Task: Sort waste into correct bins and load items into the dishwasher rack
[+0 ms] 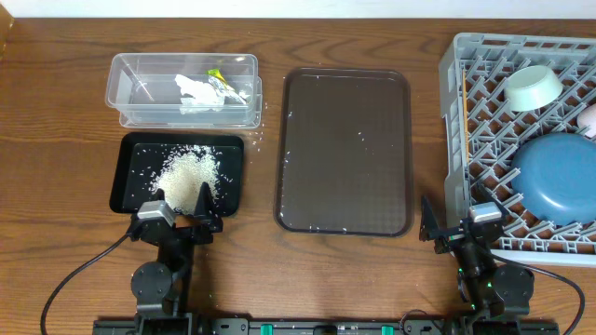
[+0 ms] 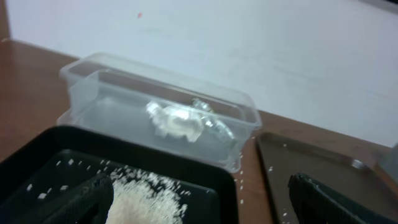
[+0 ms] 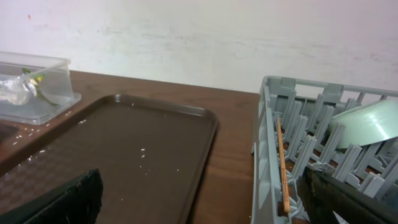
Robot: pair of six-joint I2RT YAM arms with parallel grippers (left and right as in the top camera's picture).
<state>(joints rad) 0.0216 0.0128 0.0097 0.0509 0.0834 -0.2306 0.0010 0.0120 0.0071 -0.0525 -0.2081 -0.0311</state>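
Rice grains [image 1: 186,174], where?
Heaped in the black tray [image 1: 119,177]; crumpled paper [image 1: 194,91] in the clear tub [image 1: 130,70]; blue plate [image 1: 554,177] in the dishwasher rack [image 1: 453,112].
Grippers?
Left gripper [image 1: 181,203] and right gripper [image 1: 463,226] both gape, empty. I judge sorting nearly done; stray grains [image 1: 361,136] on the brown tray [image 1: 345,167] need picking next.

— Left of the serving tray [image 1: 345,158]?
— Tub [image 1: 126,74] at the back, paper [image 1: 197,93] inside. Shallow tray [image 1: 130,177] in front of it, rice [image 1: 189,175] inside.
— Right of it?
— Rack [image 1: 453,112], holding plate [image 1: 559,177], bowl [image 1: 533,87] and chopstick [image 1: 465,116].

grey lattice rack [image 1: 484,140], blue plate [image 1: 556,177] – white rice [image 1: 186,172]
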